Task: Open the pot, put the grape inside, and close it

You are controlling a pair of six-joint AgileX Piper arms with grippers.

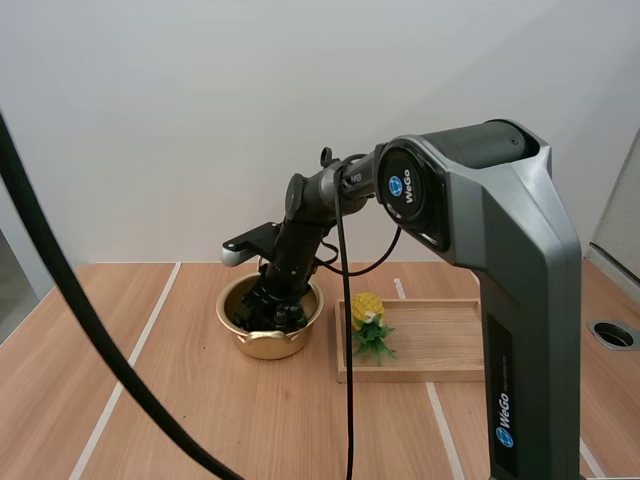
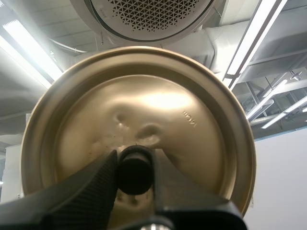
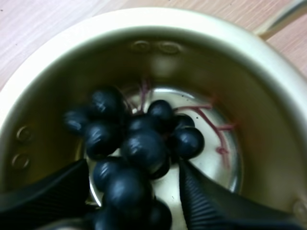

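A gold pot stands uncovered on the wooden table, left of a tray. My right gripper reaches down into it. In the right wrist view a bunch of dark grapes lies on the floor of the pot, and my right gripper is open, its two fingers apart on either side of the bunch. My left gripper is shut on the black knob of the gold lid, holding the lid up away from the pot.
A wooden tray lies right of the pot with a small toy pineapple on its left end. A round hole is set in the table near the right edge. Bare tabletop lies left of and in front of the pot.
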